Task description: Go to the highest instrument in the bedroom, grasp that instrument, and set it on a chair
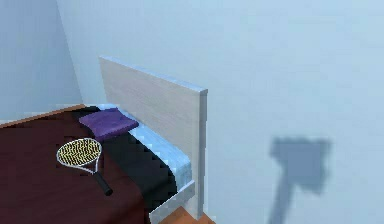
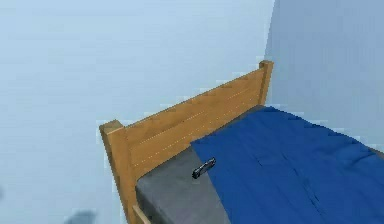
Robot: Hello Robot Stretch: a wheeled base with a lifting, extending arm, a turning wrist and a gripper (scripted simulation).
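Yellow racket lies lower left on the bed. The racket is likely light and breakable; grab its handle. Gripper: cannot tell.

The robot's base stands with its front turned toward the pale headboard of a bed and the wall beside it. The side on which its arm reaches faces a wooden headboard. How the arm, wrist and fingers are posed cannot be told.

Two beds, one racket, one pillow
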